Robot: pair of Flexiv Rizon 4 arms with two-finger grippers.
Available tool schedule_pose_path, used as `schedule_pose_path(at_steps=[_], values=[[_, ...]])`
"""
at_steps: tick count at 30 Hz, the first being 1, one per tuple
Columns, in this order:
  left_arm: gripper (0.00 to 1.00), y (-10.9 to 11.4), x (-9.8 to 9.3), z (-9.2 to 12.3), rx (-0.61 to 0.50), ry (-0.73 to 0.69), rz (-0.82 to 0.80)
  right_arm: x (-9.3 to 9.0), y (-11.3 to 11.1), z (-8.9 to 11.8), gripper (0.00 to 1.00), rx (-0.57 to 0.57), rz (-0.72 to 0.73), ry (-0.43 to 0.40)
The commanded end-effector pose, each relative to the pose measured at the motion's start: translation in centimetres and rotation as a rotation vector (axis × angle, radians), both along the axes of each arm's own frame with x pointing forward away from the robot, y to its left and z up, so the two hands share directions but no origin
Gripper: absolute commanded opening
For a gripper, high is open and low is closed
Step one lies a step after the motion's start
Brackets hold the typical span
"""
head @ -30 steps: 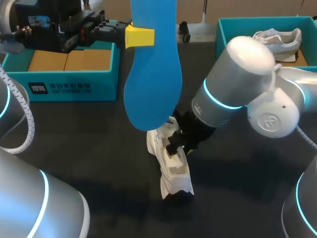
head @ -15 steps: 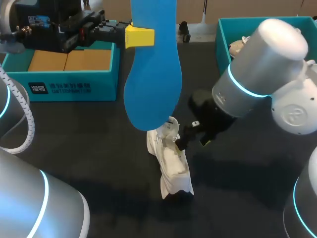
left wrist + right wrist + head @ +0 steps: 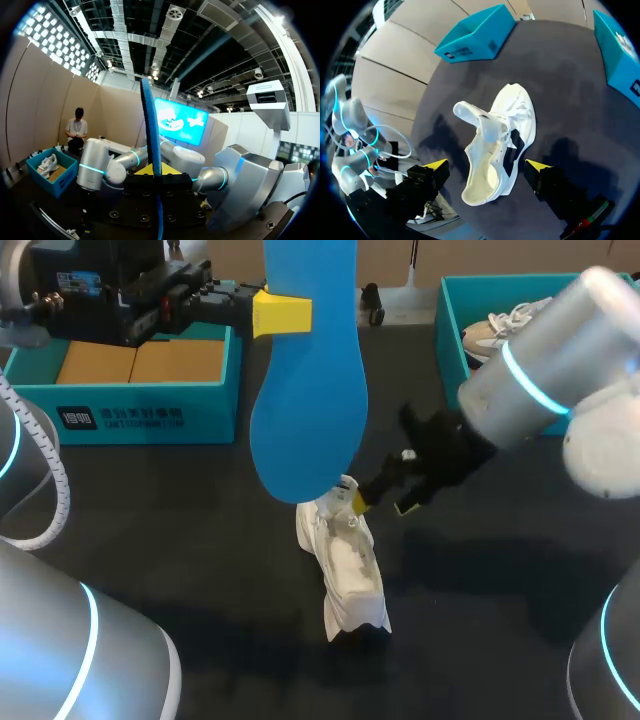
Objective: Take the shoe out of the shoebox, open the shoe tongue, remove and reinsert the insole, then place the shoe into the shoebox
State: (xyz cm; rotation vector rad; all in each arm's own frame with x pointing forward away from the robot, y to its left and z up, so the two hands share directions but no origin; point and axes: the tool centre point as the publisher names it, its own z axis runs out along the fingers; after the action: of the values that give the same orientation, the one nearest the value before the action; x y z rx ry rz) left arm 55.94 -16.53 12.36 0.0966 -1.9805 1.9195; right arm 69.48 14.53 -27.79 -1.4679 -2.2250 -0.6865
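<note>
While the left hand [image 3: 282, 313] pinches the long blue foam insole [image 3: 308, 390] aloft, reinsertion looks like the step in hand. The white mesh sneaker [image 3: 345, 560] sits on the dark matte tabletop [image 3: 200, 500], tongue apparently raised, beneath the wide-open, empty right hand [image 3: 382, 504]. Next, the insole's toe needs steering into the collar. A teal cardboard shoebox [image 3: 140, 415] stands far left, a second teal shoebox [image 3: 447, 320] far right.

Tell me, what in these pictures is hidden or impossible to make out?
- Head view: the insole covers part of the white shoe's far end.
- Head view: the left gripper shows one yellow tip; the insole hides the other.
- Head view: my right arm covers much of the right shoebox and of the second shoe inside.
- Left wrist view: the insole stands edge-on, so its faces are unseen.
</note>
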Motion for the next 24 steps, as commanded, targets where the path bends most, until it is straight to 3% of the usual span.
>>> schedule_pose_path(at_steps=[1,6,18,24], values=[[0.0,-0.1,0.1,0.0,0.002,-0.001,-0.001,0.7,-1.9,2.6,1.0,0.027,-0.015,0.019],[0.0,-0.1,0.1,0.0,0.002,-0.001,-0.001,0.6,-3.2,4.6,1.0,0.009,-0.095,0.033],[0.0,-0.1,0.1,0.0,0.002,-0.001,-0.001,0.6,-3.2,4.6,1.0,0.009,-0.095,0.033],[0.0,-0.1,0.1,0.0,0.002,-0.001,-0.001,1.1,-3.9,6.7,1.0,0.206,-0.162,-0.005]])
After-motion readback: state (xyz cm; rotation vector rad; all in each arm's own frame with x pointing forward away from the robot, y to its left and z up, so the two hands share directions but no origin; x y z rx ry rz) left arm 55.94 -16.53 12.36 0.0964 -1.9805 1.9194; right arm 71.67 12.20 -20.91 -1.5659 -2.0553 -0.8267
